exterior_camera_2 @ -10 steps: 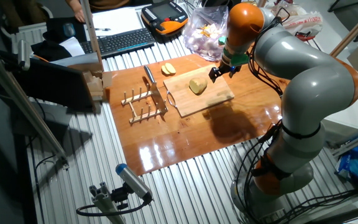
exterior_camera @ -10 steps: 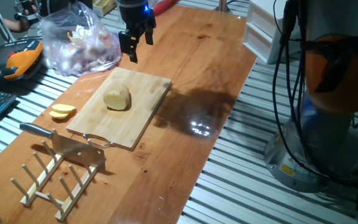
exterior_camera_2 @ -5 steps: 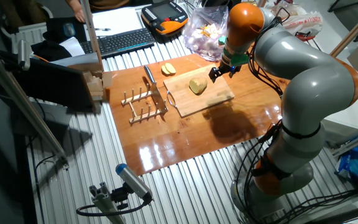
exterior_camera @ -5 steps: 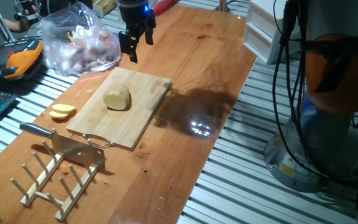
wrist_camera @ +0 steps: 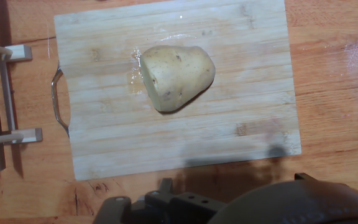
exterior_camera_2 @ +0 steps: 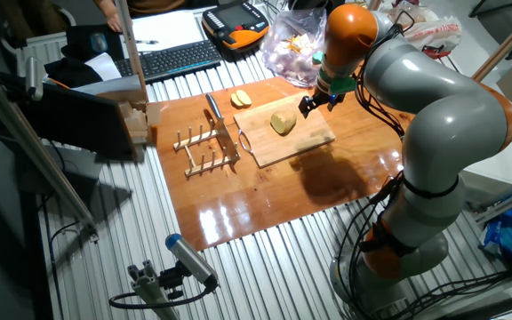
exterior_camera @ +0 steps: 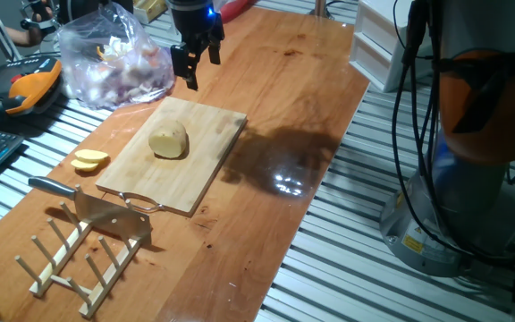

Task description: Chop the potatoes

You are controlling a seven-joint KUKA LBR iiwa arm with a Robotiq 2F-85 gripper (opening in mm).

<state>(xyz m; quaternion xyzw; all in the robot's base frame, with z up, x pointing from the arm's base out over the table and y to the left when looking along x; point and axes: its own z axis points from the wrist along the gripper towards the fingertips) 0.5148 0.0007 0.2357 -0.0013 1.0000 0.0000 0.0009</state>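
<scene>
Potato chunk [exterior_camera: 169, 141] lies near middle of wooden cutting board [exterior_camera: 206, 165], untouched. Your gripper [exterior_camera: 194, 65] hangs above board's far edge, fingers spread apart, holding nothing. Two potato slices [exterior_camera: 88, 161] rest on table just beside board's left edge. Cleaver [exterior_camera: 92, 205] leans in wooden rack [exterior_camera: 80, 255] at board's near end. Plastic bag [exterior_camera: 119, 63] sits beyond.

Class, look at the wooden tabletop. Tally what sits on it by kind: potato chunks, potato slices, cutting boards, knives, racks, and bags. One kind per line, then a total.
Potato chunk: 1
Potato slices: 2, overlapping beside the board
Cutting board: 1
Knife: 1, resting in the rack
Wooden rack: 1
Plastic bag: 1
Total: 7
</scene>
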